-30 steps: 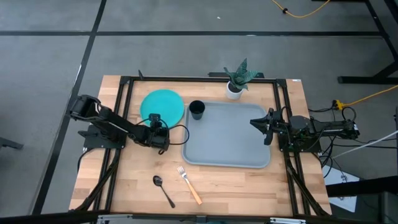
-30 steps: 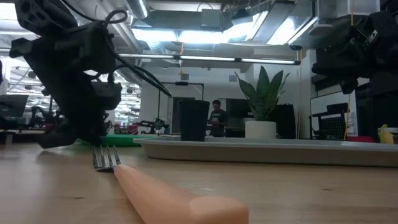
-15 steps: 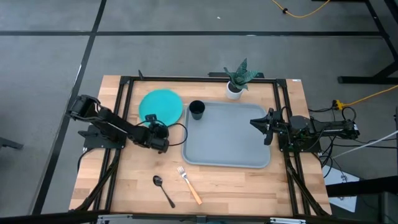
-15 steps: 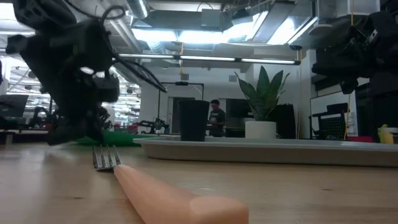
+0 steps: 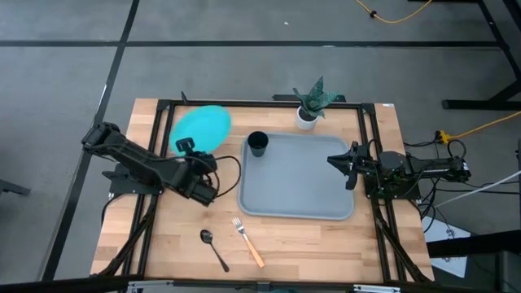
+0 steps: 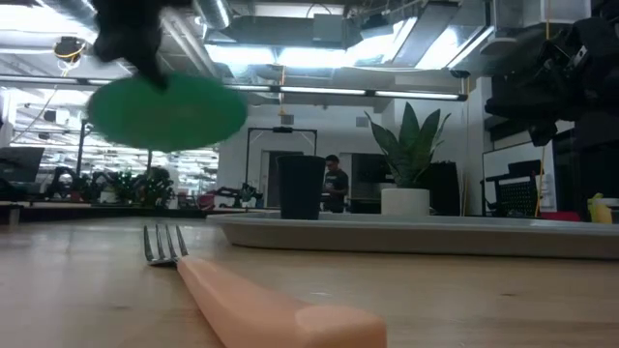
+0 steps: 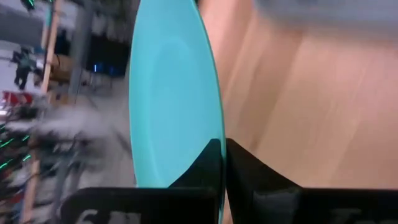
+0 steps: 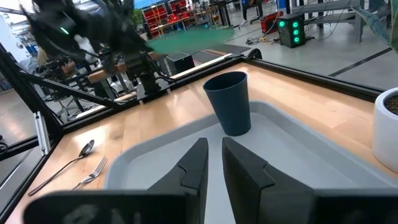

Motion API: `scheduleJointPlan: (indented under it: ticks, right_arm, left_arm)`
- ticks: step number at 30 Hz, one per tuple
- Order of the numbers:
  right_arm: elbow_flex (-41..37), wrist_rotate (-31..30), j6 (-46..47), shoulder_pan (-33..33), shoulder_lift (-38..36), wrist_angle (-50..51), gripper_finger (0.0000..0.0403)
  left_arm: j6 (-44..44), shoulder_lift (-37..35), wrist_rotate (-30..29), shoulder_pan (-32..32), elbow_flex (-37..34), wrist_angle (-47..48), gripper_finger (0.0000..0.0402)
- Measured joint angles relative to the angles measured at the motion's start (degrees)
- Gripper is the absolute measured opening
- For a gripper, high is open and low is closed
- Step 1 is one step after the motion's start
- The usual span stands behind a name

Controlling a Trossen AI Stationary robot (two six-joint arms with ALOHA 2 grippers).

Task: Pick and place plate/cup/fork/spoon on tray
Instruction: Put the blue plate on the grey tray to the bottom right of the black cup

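left gripper (image 5: 189, 147) clamps teal plate (image 5: 201, 126) rim | black cup (image 5: 257, 144) in tray (image 5: 297, 201) corner | spoon (image 5: 213, 247), fork (image 5: 247, 242) on table | right gripper (image 5: 339, 163) over tray's right edge

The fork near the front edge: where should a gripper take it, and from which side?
Probably the tan handle of the fork, near its middle, coming straight down from above. It lies flat on the table, tines toward the tray, handle toward the front edge. Jaws set across the handle would suit its narrow width; the spoon lies apart on its left, leaving room.
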State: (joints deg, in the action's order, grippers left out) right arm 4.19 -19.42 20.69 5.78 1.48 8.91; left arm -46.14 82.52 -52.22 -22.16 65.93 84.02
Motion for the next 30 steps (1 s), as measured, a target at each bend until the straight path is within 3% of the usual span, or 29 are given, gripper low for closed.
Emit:
scheduleJointPlan:
  ticks: [3, 5, 9, 11, 13, 16, 19, 22, 30]
  right_arm:
    - [0.00, 0.00, -0.01, 0.01, 0.01, 0.00, 0.0053]
    - [0.00, 0.00, -0.02, 0.00, 0.00, 0.00, 0.0053]
    - [0.00, 0.00, -0.06, 0.01, 0.00, -0.01, 0.0053]
    - [0.00, 0.00, -0.12, 0.00, 0.02, 0.00, 0.0053]
    - [0.00, 0.00, -0.15, 0.00, 0.02, -0.02, 0.0053]
    - [0.00, 0.00, -0.24, 0.02, 0.02, 0.00, 0.0053]
    - [0.00, 0.03, -0.34, 0.02, 0.01, 0.02, 0.0053]
    - [0.00, 0.22, -0.31, 0.02, 0.02, 0.09, 0.0053]
    - [0.00, 1.16, -3.70, 0.04, 0.02, 0.26, 0.0053]
  left_arm:
    - [1.06, 0.01, -6.29, -1.52, 6.76, -1.93, 0.0001]
    - [7.35, -0.01, -10.72, -2.22, 10.24, -7.98, 0.0001]
    - [35.83, 0.37, -12.21, -2.08, 12.52, -33.90, 0.0001]
    - [53.93, 0.59, -8.23, -0.88, 12.32, -50.89, 0.0001]
    - [68.38, 1.88, 0.29, 1.20, 12.20, -65.16, 0.0000]
    - [80.08, 4.54, 15.21, 5.36, 12.02, -75.50, 0.0000]
    - [81.00, 8.33, 27.24, 10.80, 12.02, -80.65, 0.0000]
    - [80.82, 14.18, 34.40, 14.71, 12.02, -83.87, 0.0000]
    - [78.20, 20.20, 28.89, 11.38, 12.08, -80.96, 0.0000]
